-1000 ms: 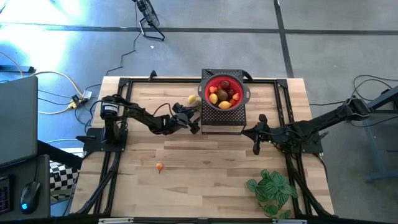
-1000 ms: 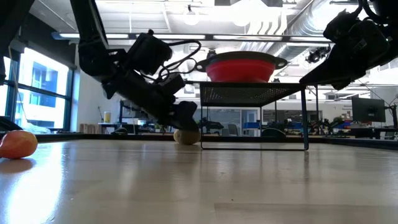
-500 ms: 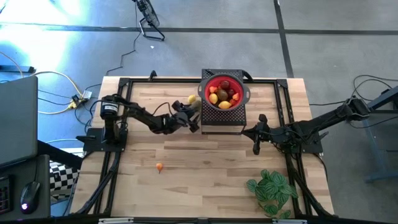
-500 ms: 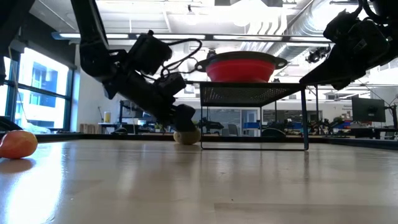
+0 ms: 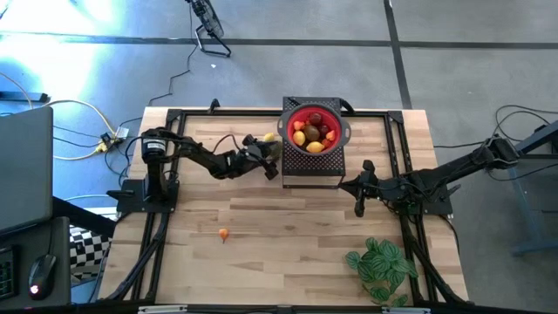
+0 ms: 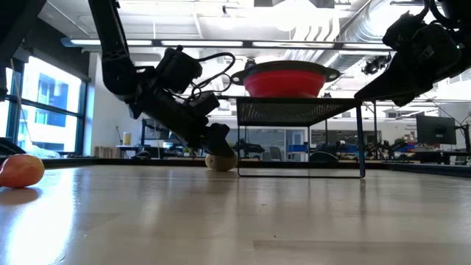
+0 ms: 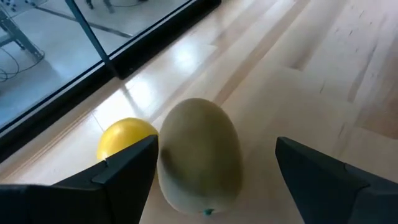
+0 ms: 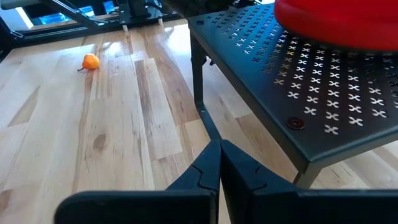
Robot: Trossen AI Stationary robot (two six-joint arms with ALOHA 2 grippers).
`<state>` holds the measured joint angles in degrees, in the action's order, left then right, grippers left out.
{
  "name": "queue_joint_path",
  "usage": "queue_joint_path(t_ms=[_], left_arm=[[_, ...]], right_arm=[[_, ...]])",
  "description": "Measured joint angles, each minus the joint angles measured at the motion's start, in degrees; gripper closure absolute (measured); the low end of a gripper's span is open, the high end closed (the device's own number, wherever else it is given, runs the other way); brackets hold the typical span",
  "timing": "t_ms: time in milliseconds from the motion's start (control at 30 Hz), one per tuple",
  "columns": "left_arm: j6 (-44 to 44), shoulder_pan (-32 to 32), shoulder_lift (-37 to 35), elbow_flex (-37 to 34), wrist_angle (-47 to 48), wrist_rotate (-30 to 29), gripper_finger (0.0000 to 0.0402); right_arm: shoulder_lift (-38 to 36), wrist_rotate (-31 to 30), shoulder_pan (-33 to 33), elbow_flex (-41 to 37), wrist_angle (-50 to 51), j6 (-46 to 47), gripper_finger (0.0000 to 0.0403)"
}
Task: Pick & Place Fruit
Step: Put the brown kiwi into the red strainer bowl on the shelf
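**Left hand spread around brownish-green fruit beside the stand**

Landmark: black perforated metal stand (image 5: pixel 311 166), at the far middle of the light wooden tabletop (image 5: pixel 288 244).

- Small orange round fruit (image 5: pixel 224 233): alone on the tabletop, well apart from the stand, toward the near left. Low view shows it at the left edge (image 6: pixel 20 170); right wrist view shows it far off (image 8: pixel 91 61).
- Left hand (image 5: pixel 272 160): just off the stand's left side, low at the tabletop. Fingers (image 7: pixel 127 171) stand wide, one on each side of a brownish-green oval fruit (image 7: pixel 200 155). Small gaps show between fruit and both fingers in the left wrist view; not gripped. Fruit rests on the tabletop, also seen in the low view (image 6: pixel 221 161) under the hand (image 6: pixel 215 141).
- Yellow round fruit (image 7: pixel 126 138): on the tabletop, touching or nearly touching the brownish-green one, on its far side; just left of the middle of the stand's left side.
- Red round bowl (image 5: pixel 314 128): sits on top of the stand, at its far end. Holds a heap of small fruits (image 5: pixel 312 133), yellow, orange and dark red.
- Right hand (image 5: pixel 360 209): off the stand's right near corner, above the tabletop, fingers (image 8: pixel 200 171) pressed together, holding nothing.
- Green leafy plant (image 5: pixel 381 264): near right of the stand, well apart.
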<state>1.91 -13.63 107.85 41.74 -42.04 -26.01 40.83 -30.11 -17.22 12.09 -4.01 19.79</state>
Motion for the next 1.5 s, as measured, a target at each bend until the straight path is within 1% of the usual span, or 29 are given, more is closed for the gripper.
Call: queue_joint_path(t_ms=[200,433,900,1233,1500], left_arm=[[0.0,-0.4,0.0,0.0,0.4,0.4,0.0082],[1.2,-1.0,0.0,0.0,2.1,0.5,0.0082],[2.5,-2.6,0.0,0.0,1.5,4.6,0.0082],[4.4,-2.6,2.1,-0.1,1.7,4.6,0.0082],[4.5,-2.6,2.7,0.0,-1.4,4.2,0.0082]], right_arm=[[0.0,-1.5,0.0,0.0,0.0,-0.1,0.0401],[0.0,-1.7,0.0,0.0,0.0,0.0,0.0401],[0.0,-1.7,0.0,0.0,0.0,-0.1,0.0401],[0.0,-1.7,0.0,0.0,0.0,-0.1,0.0401],[0.0,-1.7,0.0,0.0,0.2,-0.1,0.0401]])
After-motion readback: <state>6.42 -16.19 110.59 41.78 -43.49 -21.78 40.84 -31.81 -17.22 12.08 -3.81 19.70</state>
